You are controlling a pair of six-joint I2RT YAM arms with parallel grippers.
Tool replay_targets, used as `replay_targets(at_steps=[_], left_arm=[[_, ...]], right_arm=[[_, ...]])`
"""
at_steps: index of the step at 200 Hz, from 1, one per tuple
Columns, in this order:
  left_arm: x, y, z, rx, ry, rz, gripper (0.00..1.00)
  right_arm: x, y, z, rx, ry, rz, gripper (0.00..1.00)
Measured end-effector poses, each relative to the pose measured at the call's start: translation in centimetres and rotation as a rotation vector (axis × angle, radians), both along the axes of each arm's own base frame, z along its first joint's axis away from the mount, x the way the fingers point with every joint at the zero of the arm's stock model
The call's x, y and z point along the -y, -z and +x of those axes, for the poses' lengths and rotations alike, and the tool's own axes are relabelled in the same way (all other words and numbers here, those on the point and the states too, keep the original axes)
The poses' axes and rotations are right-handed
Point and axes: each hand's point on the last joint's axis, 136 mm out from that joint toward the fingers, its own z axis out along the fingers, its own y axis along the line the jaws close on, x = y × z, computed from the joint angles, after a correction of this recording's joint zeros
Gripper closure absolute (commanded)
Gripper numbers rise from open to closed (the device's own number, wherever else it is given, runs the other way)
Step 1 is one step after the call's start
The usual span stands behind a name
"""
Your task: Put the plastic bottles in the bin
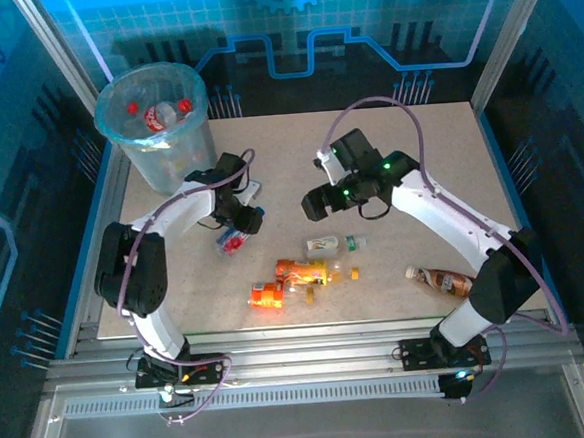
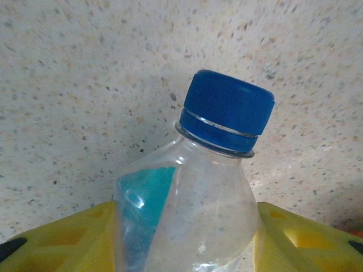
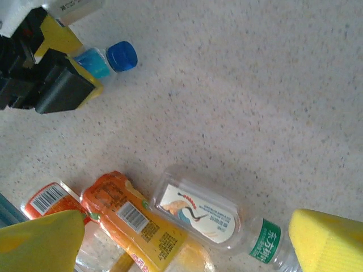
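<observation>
Several red-capped bottles [image 1: 156,114] already lie in the bin [image 1: 132,150], which stands at the far left corner of the bench [image 1: 418,150]. The left claw [image 2: 184,232] is closed on a clear blue-capped bottle [image 2: 195,181]. Its yellow fingers [image 2: 62,243] press on both sides of the body just below the shoulder, and the cap points away from the wrist. The bench surface sits close behind the bottle, so I judge it to be barely off the surface, if at all.

The right claw [image 3: 186,218] is spread wide and holds nothing. It hovers over the loose pile near the middle: a clear bottle with a green label [image 3: 198,212] and two orange bottles [image 3: 127,218] lying side by side. A brown bottle [image 1: 442,281] lies apart at the near right, and the red label just near of the left claw is on the bottle it holds.

The step in hand looks like the grasp and lift of the blue-capped bottle. Next it needs raising enough to clear the bin's rim, swinging far and left over the opening, then releasing. The grip sits near the bottle's neck, so the body may swing during the move.
</observation>
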Motion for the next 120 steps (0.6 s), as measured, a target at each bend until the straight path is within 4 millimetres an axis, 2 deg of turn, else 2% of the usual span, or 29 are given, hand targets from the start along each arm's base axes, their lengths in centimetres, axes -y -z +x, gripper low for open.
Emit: replay_targets(at_steps=[26,54,120], left_arm=[[0.2,-3.3,0.9,0.084,-0.008,-0.03,0.53],[0.2,-7.9,1.4,0.19,-0.019,-0.073,0.53],[-0.5,-21.8,2.9,0.502,-0.049,-0.194,0.55]], right_arm=[[-0.4,-1.2,0.4,0.026,-0.007,0.018,0.07],[-1.2,-2.4,0.5,0.047,-0.024,0.029,0.07],[-3.3,-5.9,0.8,0.115,-0.067,0.07,0.09]])
